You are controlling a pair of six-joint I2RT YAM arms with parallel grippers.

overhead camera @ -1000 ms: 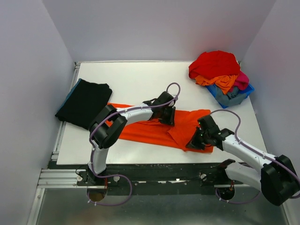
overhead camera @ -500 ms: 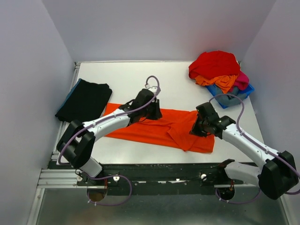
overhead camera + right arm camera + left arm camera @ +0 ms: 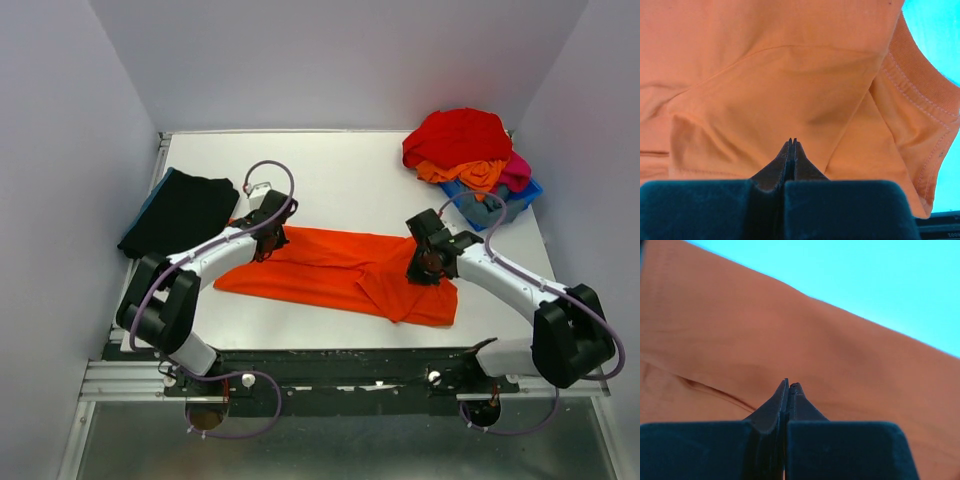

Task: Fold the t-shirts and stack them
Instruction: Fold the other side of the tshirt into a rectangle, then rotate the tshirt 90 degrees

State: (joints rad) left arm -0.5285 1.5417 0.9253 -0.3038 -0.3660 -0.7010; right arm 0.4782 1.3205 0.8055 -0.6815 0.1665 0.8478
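An orange t-shirt (image 3: 330, 270) lies spread lengthwise across the middle of the white table (image 3: 340, 170). My left gripper (image 3: 264, 246) is shut and empty, its tips over the shirt's far left part. In the left wrist view the shut gripper (image 3: 789, 383) points at smooth orange cloth (image 3: 740, 340). My right gripper (image 3: 422, 268) is shut and empty over the shirt's right part. In the right wrist view the gripper (image 3: 792, 140) sits above a folded flap and the collar area of the shirt (image 3: 765, 75). A folded black t-shirt (image 3: 180, 218) lies at the left edge.
A pile of red, orange, pink and grey clothes (image 3: 462, 145) fills a blue bin (image 3: 520, 200) at the back right. Pale walls close in the table on three sides. A metal rail (image 3: 130, 290) runs along the left edge.
My left gripper slid left along the shirt from its middle to its left end. My right gripper moved farther back over the shirt's right part. The shirt lies much as it did before.
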